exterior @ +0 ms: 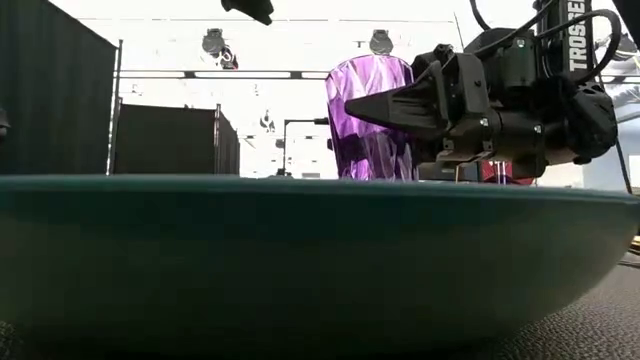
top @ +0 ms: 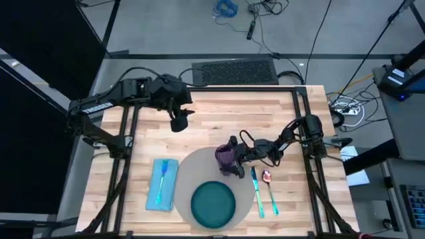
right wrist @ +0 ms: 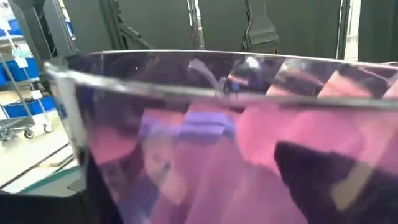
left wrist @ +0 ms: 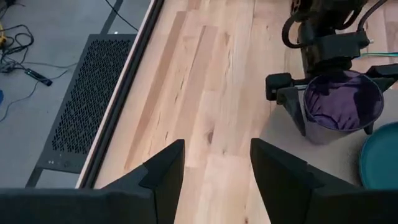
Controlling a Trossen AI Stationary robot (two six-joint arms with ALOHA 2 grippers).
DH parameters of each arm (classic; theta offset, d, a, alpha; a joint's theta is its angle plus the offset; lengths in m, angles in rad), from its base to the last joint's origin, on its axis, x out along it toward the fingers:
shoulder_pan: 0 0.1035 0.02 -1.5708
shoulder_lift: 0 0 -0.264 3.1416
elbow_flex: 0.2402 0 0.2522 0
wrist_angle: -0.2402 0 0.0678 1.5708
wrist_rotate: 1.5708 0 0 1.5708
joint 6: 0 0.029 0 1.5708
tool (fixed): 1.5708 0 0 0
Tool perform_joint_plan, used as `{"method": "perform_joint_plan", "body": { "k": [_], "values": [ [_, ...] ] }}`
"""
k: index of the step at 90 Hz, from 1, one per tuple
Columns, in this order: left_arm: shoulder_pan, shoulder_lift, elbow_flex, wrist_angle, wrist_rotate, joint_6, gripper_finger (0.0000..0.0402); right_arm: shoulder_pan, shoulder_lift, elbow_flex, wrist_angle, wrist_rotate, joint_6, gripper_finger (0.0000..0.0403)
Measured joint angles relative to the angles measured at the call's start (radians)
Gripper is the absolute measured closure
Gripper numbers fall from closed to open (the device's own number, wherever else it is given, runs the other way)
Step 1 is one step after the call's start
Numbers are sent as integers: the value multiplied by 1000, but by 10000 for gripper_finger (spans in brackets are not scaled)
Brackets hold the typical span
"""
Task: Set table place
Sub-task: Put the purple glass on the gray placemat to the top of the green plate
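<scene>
A translucent purple cup (top: pixel 224 157) stands upright at the far edge of the round grey-beige mat (top: pixel 199 166), with my right gripper (top: pixel 231 158) shut around it. On the mat's near part sits the teal plate (top: pixel 213 202). A light-blue napkin (top: pixel 163 186) with a teal-handled piece of cutlery on it lies left of the mat. Two more pieces of cutlery (top: pixel 263 189) lie at its right. My left gripper (top: pixel 179 123) hovers open over bare wood near the table's far left and holds nothing. My right gripper pinches the cup's side wall (left wrist: pixel 311 115) between its two fingers, one on the cup's far side (left wrist: pixel 291 102) and one on its near side. The fingers reach in level from the table's right. The cup stays upright; the plate hides its foot in the low view.
A black metal frame (top: pixel 302 126) borders the table of light wooden planks. A black vented box (top: pixel 234 71) and cables lie on the floor beyond the far edge. Bare wood (top: pixel 219 123) lies between my left gripper and the mat.
</scene>
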Motion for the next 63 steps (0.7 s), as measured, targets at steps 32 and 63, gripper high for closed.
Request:
{"method": "perform_joint_plan", "body": {
  "k": [32, 63],
  "values": [
    [0, 0, 0, 0, 0, -15, 233, 7, 0, -2, -12, 7, -33, 7],
    [0, 0, 0, 0, 0, -17, 233, 26, 0, -3, -12, 8, -44, 7]
  ]
}}
